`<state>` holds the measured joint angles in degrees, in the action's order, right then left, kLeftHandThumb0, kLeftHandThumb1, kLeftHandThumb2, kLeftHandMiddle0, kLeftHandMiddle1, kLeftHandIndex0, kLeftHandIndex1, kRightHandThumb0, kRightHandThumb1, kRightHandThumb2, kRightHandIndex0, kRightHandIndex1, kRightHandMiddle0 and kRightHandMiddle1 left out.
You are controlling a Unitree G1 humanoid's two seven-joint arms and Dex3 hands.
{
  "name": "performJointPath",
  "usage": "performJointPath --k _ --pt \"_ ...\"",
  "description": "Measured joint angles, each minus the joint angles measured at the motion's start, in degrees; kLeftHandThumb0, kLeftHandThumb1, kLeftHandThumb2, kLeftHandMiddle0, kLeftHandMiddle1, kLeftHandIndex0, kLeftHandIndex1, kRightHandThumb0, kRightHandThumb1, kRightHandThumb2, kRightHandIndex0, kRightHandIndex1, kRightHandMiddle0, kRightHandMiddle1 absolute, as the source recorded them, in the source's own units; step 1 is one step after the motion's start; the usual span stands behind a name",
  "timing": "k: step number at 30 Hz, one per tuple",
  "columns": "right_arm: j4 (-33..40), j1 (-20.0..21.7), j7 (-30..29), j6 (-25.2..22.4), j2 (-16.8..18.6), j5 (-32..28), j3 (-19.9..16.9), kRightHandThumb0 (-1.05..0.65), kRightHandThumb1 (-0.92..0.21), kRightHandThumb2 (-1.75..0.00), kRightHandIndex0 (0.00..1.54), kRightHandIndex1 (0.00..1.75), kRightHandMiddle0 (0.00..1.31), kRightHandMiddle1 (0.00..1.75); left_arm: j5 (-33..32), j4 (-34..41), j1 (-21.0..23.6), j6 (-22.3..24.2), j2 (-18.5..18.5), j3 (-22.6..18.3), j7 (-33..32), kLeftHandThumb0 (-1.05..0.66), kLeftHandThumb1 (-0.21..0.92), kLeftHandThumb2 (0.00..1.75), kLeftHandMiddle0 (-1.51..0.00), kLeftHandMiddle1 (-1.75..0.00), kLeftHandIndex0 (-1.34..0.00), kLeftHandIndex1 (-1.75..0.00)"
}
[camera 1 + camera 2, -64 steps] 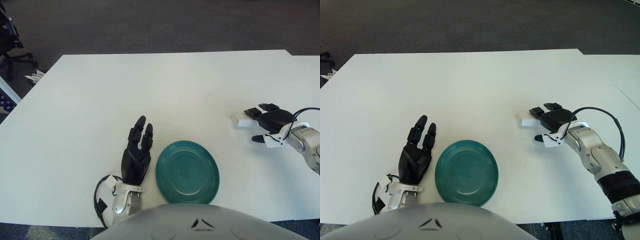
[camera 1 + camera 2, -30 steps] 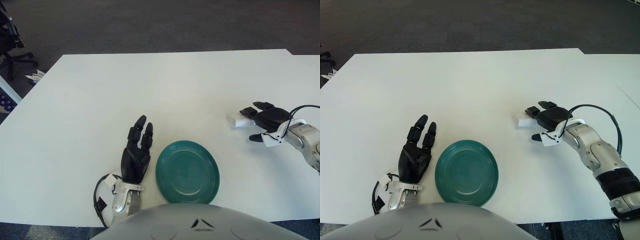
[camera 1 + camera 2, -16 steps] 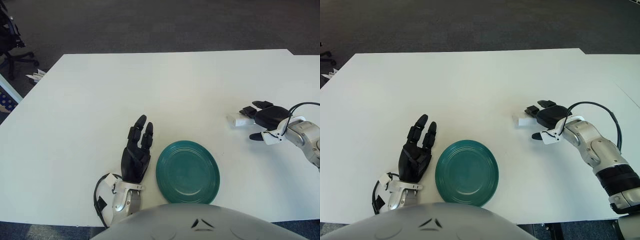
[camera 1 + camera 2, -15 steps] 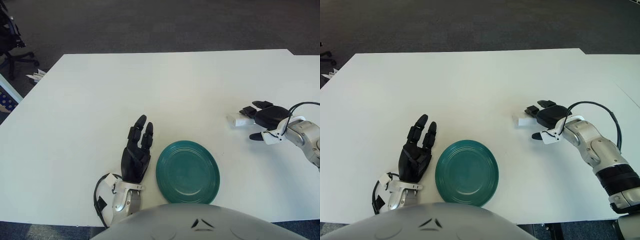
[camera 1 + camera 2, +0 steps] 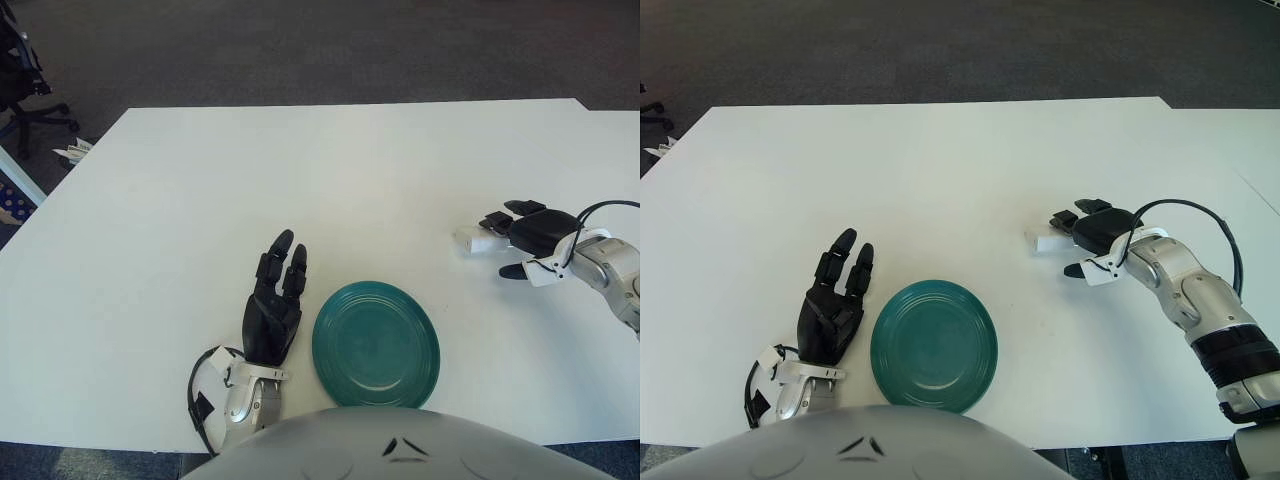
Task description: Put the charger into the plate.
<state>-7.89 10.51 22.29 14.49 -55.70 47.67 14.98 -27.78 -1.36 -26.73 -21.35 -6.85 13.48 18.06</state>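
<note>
A small white charger [image 5: 471,240] lies on the white table [image 5: 330,170] to the right of centre. My right hand [image 5: 515,245] is right beside it on its right, black fingers reaching over its right end and thumb hanging below, spread and not closed on it. The green plate [image 5: 375,343] sits near the front edge, left of and nearer than the charger, with nothing in it. My left hand [image 5: 275,300] shows just left of the plate, fingers stretched out and holding nothing.
The table's front edge runs just below the plate. Dark carpet lies beyond the far edge, with an office chair base [image 5: 25,110] at the far left. A second white table [image 5: 1255,150] adjoins on the right.
My right hand has crept slightly farther from me and to the left against the charger, nudging it a little. The left hand and the plate have not moved.
</note>
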Motion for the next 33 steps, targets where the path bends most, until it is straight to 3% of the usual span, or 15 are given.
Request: performJointPath --k 33 --pt "0.0 3.6 1.3 -0.5 0.6 -1.6 -1.1 -1.05 -0.92 -0.8 0.24 0.0 0.0 0.51 0.7 -0.3 0.1 -0.8 0.0 0.1 0.0 -0.99 0.92 1.13 -0.12 0.0 0.0 -0.44"
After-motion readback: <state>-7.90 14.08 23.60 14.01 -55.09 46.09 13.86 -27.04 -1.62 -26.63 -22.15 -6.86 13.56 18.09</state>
